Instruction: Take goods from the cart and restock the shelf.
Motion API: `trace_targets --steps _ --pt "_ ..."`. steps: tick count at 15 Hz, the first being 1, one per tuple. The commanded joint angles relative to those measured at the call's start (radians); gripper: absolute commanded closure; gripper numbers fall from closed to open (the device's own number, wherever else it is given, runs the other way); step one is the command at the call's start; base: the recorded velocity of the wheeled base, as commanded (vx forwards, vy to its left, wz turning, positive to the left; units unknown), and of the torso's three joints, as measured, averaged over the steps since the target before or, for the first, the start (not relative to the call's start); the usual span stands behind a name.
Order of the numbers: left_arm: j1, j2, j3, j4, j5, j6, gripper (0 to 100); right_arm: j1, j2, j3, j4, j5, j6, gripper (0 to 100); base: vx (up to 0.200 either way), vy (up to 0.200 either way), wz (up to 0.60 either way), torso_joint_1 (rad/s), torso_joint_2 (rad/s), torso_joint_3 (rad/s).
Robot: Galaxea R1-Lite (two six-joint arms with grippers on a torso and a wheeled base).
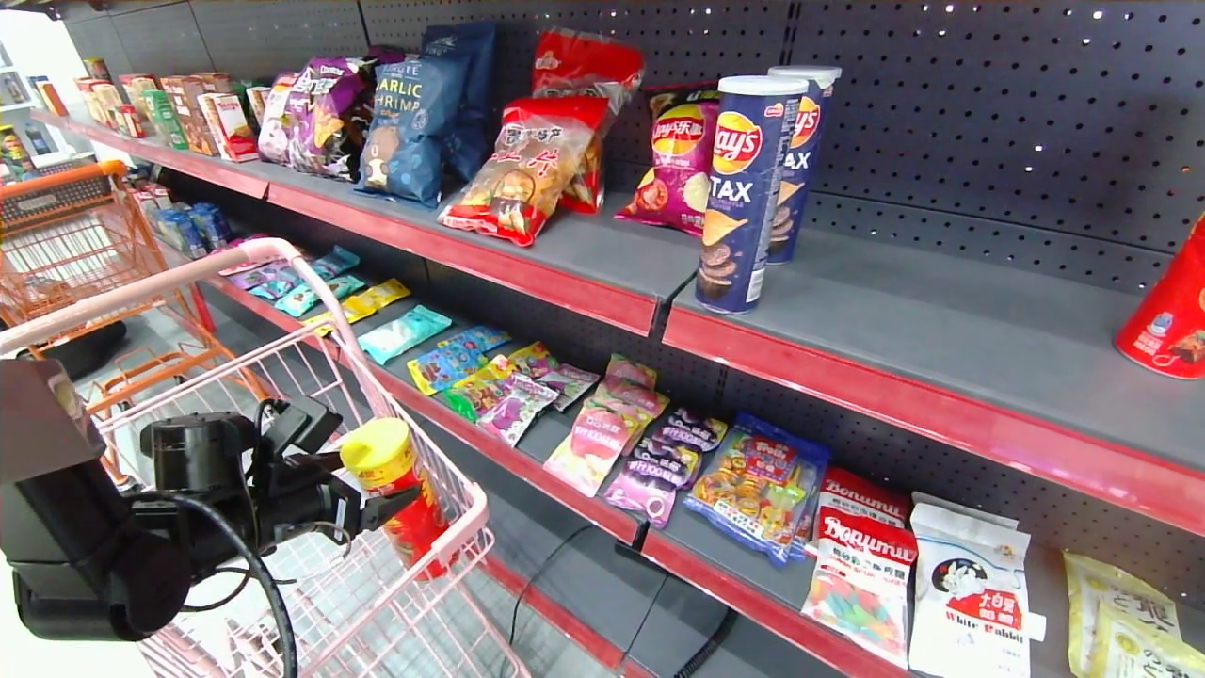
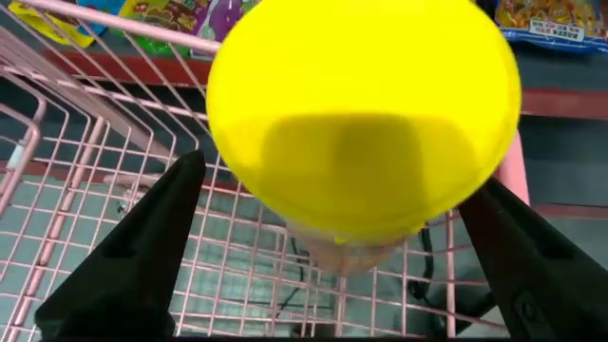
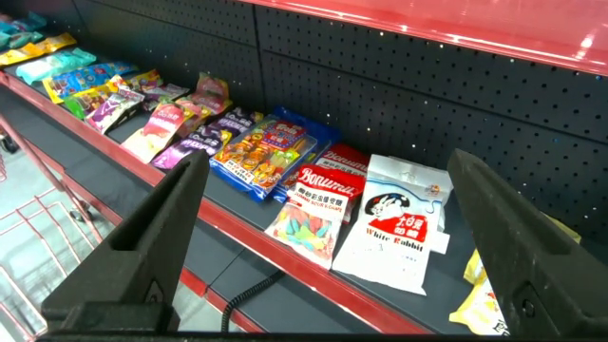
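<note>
Left pincer (image 1: 377, 485) is open around a red chip can (image 1: 414, 527) just under its yellow lid (image 2: 361, 114). The can is near-upright at the pink cart's rim (image 1: 471, 513). Upper shelf (image 1: 941, 320) has bare space beside the blue chip cans (image 1: 744, 188), a likely spot. Right pincer (image 3: 328, 161) is spread wide, empty, facing the lower shelf's candy bags (image 3: 313, 214).

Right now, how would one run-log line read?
left gripper: open around can, at cart rim | right gripper: open, empty | stage: can not yet shelved
</note>
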Motion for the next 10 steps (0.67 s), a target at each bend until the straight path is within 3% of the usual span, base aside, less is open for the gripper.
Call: trace_targets --steps 1,5,6,10 --pt "-0.007 0.023 -0.001 -0.003 0.001 -0.002 0 0.0 0.0 0.0 0.0 0.0 -0.001 0 0.0 0.0 0.0 0.0 0.0 0.0" --pt "-0.013 0.048 -0.031 -0.037 0.008 -0.002 0 0.0 0.0 0.0 0.0 0.0 -0.001 0 0.0 0.0 0.0 0.0 0.0 0.0" --pt "-0.013 0.055 -0.039 -0.046 0.008 -0.004 100 0.0 0.0 0.0 0.0 0.0 -0.001 0 0.0 0.0 0.0 0.0 0.0 0.0" --pt "-0.022 0.071 -0.034 -0.054 0.004 -0.01 100 0.0 0.0 0.0 0.0 0.0 -0.001 0 0.0 0.0 0.0 0.0 0.0 0.0"
